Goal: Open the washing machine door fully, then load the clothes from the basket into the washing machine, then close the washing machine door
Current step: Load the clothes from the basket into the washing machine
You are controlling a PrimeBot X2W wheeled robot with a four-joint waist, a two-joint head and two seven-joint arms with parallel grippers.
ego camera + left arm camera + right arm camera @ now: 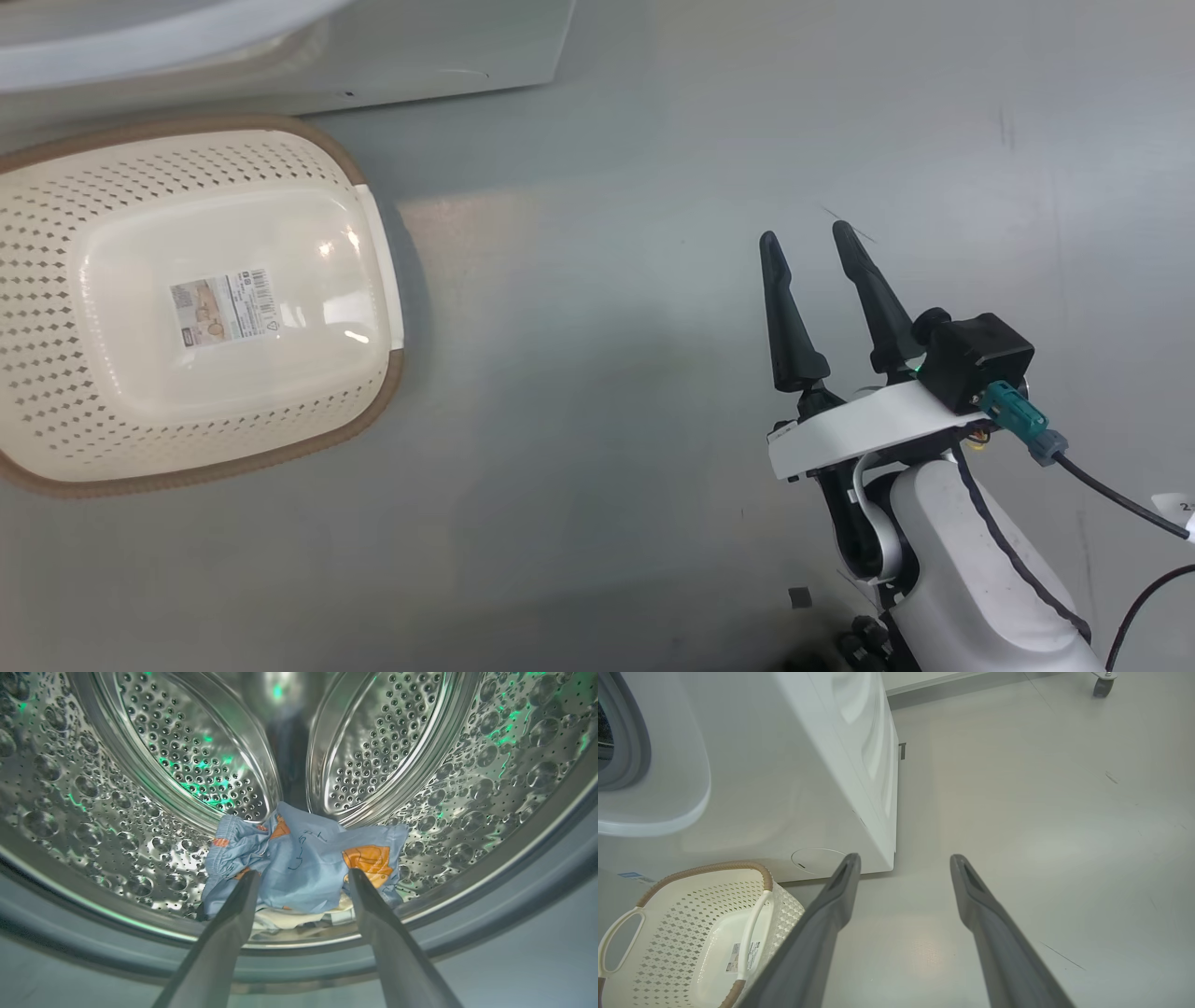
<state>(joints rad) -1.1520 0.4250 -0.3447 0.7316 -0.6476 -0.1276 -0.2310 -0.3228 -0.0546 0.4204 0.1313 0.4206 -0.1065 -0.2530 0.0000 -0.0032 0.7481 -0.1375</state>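
Step in hand: loading, at or near its end.

- The basket [47, 280] sits on the floor [653, 280] just in front of the washing machine [784, 765], near the lower front edge. Its base is bare apart from a barcode sticker [229, 306]. No garments are left in it.
- The clothes [308, 854] lie as a crumpled blue bundle with orange print, some white underneath. They are low in the steel drum [187, 756], just behind its front lip.
- The left gripper [302, 874] points into the drum mouth. Its fingers are spread wide, one to each side of the bundle, pinching nothing. I cannot tell whether the tips touch the cloth.
- The right gripper [807, 235] hangs over bare floor, well apart from the basket, fingers wide and empty.

Judgement: with the basket empty and the bundle inside, the load looks delivered, and closing the door remains.

Next move calls for: drawing the left arm straight back out of the opening, clear of the grey gasket [514, 905], without dragging cloth over the lip. Then find the door, whose position I cannot tell from here, and swing it shut.

Risk: the bundle sits close to the lip, so a trailing edge could catch in the seal.
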